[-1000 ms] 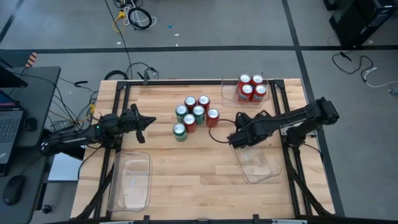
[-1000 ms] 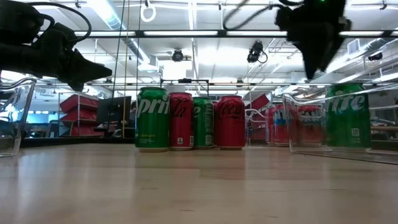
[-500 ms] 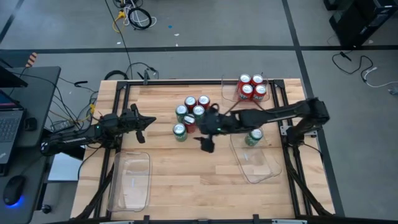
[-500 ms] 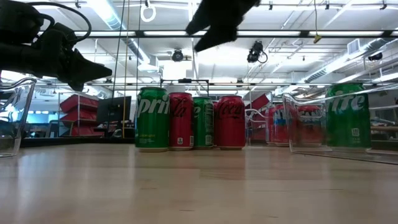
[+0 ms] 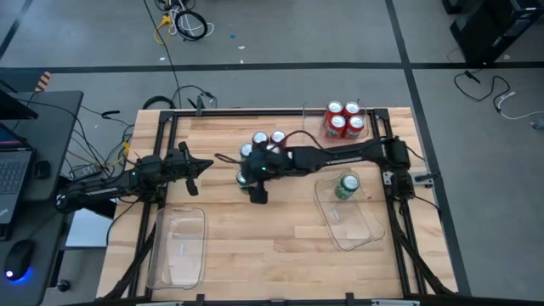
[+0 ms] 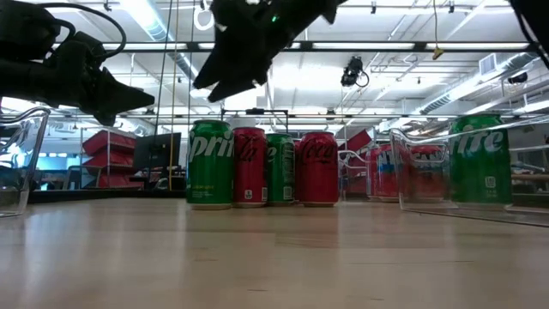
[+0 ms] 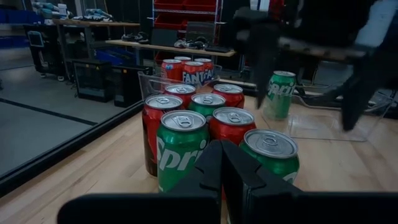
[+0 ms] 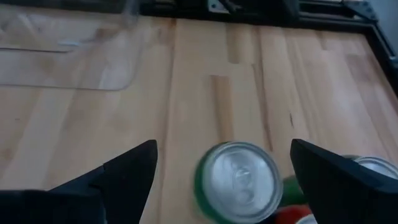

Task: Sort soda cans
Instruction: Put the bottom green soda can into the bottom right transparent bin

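Green can [image 8: 235,182] (arm-covered from above) sits below right pincer [image 8: 217,165] fingers.

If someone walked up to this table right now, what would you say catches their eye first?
Most likely the right gripper, fingers spread wide, stretched across the table above the cluster of cans at its middle, directly over a green can. Next, the single green can in the clear bin on the right side, and the four red cans in a bin at the far right corner. The left gripper waits shut to the left of the cluster.
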Controlling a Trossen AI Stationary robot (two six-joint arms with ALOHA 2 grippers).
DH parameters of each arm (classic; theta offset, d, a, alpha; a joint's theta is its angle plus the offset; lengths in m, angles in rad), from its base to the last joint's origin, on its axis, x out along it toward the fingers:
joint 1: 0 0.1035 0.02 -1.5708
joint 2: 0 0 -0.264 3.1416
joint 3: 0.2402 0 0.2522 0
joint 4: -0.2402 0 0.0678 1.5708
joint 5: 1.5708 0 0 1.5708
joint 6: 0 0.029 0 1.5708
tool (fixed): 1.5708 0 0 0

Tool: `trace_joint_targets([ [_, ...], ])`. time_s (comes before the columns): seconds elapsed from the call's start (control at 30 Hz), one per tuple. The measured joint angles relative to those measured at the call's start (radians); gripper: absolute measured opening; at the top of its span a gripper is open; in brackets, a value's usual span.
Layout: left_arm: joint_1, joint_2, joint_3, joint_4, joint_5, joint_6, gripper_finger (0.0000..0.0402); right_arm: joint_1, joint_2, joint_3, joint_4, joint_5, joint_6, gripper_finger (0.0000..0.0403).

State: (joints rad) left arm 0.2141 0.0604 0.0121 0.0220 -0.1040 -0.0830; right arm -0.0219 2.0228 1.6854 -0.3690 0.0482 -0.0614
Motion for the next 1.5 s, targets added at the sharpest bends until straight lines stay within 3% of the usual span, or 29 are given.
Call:
trace_joint_targets([
  [0.4,0.000,0.000,0.000,-0.011,0.001,0.000,0.0008,-0.026,0.055,0.024,-0.073,-0.027,-0.004,0.0352],
  [0.73,0.000,0.000,0.000,-0.012,0.001,0.000,0.0008,-0.012,0.124,0.029,-0.024,-0.048,-0.034,0.0350],
  [0.83,0.000,0.000,0.000,-0.013,0.001,0.001,0.0008,0.003,0.128,0.028,-0.011,-0.043,-0.058,0.0330],
  [1.0,0.000,0.000,0.001,-0.015,0.001,0.002,0.0008,0.011,0.132,0.063,-0.058,-0.049,-0.058,0.0256],
  [1.3,0.000,0.000,0.001,-0.015,0.001,0.004,0.0008,0.013,0.141,0.212,-0.259,-0.048,-0.065,0.0256],
  [1.5,0.000,0.000,0.001,-0.016,0.001,0.004,0.0008,0.043,0.141,0.374,-0.486,-0.037,-0.045,0.0256],
])
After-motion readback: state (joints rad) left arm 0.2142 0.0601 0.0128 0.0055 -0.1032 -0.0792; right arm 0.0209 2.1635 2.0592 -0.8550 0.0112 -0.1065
